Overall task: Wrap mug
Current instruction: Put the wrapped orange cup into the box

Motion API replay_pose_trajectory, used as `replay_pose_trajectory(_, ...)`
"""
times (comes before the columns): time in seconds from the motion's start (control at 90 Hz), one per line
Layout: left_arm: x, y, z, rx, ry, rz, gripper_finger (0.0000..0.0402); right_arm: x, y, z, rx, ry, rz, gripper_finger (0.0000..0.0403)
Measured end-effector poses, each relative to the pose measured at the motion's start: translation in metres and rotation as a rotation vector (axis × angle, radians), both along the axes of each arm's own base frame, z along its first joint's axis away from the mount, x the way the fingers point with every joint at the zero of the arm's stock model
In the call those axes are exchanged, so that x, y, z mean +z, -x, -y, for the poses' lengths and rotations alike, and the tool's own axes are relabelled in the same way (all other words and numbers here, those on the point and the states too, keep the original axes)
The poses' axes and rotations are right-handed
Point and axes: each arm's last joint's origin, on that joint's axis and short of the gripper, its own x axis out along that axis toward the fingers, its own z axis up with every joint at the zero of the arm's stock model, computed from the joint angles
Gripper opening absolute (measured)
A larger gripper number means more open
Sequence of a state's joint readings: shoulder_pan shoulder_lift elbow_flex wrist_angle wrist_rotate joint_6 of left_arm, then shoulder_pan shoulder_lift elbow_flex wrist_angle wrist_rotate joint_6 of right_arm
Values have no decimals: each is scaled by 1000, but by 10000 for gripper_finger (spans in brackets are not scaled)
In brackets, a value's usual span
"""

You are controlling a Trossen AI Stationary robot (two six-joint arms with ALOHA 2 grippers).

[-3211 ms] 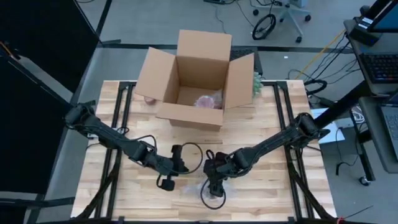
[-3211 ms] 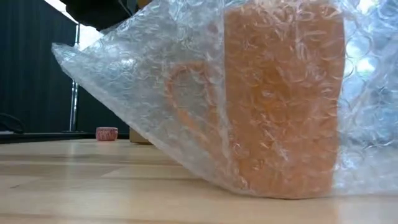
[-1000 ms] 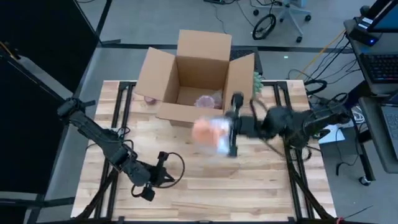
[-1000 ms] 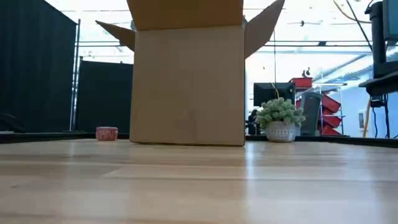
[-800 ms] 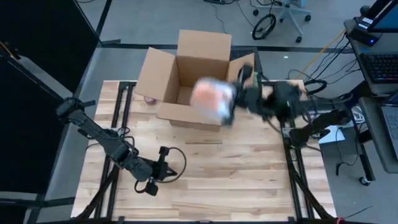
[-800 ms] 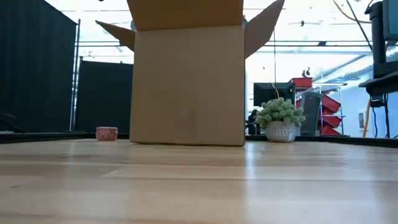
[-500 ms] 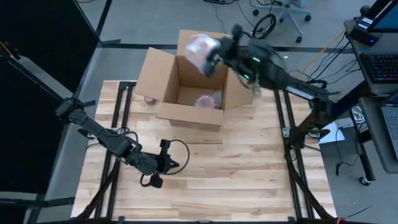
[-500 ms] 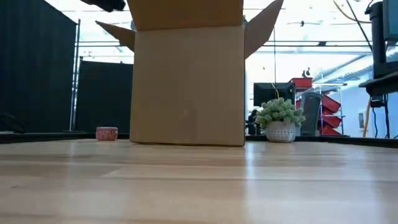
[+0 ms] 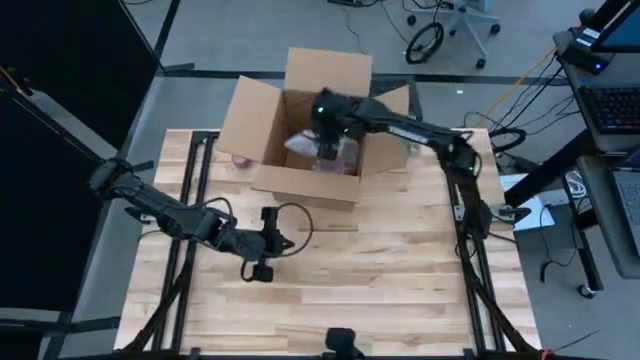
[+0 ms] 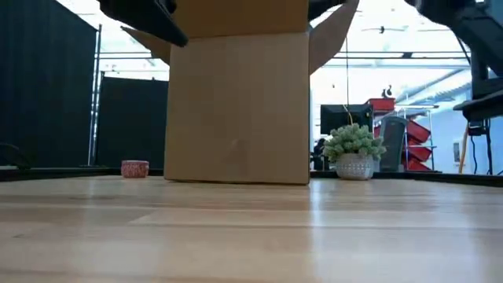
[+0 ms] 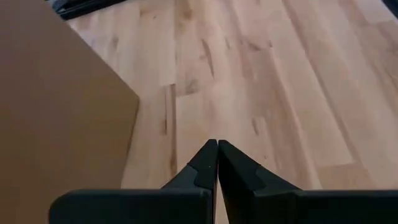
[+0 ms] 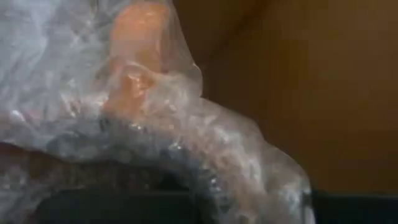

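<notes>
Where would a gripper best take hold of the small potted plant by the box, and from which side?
Grip the potted plant by its white pot, probably from the side at table height, fingers straddling the rounded bowl. The foliage is bushy and spreads wider than the pot, so coming from above would likely crush leaves. The cardboard box flanks one side, so approach from the open side away from it.

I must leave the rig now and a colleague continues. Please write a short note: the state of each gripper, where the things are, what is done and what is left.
Right gripper: inside the open cardboard box, shut on the bubble-wrapped mug; not released yet.
Left gripper: shut, holding nothing, low over the table in front of the box.
Another wrapped item lies in the box already.
Beside the box: a small potted plant and a small red tape roll.
Done: mug wrapped and brought into the box.
Left: set it down, open the right gripper, withdraw the arm.
</notes>
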State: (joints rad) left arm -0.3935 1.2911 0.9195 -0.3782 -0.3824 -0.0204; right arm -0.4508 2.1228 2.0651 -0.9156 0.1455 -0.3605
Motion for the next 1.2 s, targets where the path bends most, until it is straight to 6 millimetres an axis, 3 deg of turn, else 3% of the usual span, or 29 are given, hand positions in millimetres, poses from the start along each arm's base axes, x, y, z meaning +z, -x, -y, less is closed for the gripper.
replay_pose_trajectory(0.144, 0, -1, -3, 13, -1, -2, 0, -37, -13, 7, -5, -36, -79, 30)
replay_pose_trajectory(0.256, 0, -1, -5, 20, -2, -6, 0, -48, -19, 10, -17, -37, -75, 34)
replay_pose_trajectory(0.5, -1, -2, -5, 21, -2, -7, 0, -50, -22, 3, 5, -76, -63, 33)
replay_pose_trajectory(0.811, -1, -1, -5, 20, -3, -8, 0, -21, -16, -18, 97, -251, 56, 33)
replay_pose_trajectory(1.2, -1, -2, -5, 19, 0, -7, 0, -60, -30, -37, 175, -444, -45, 33)
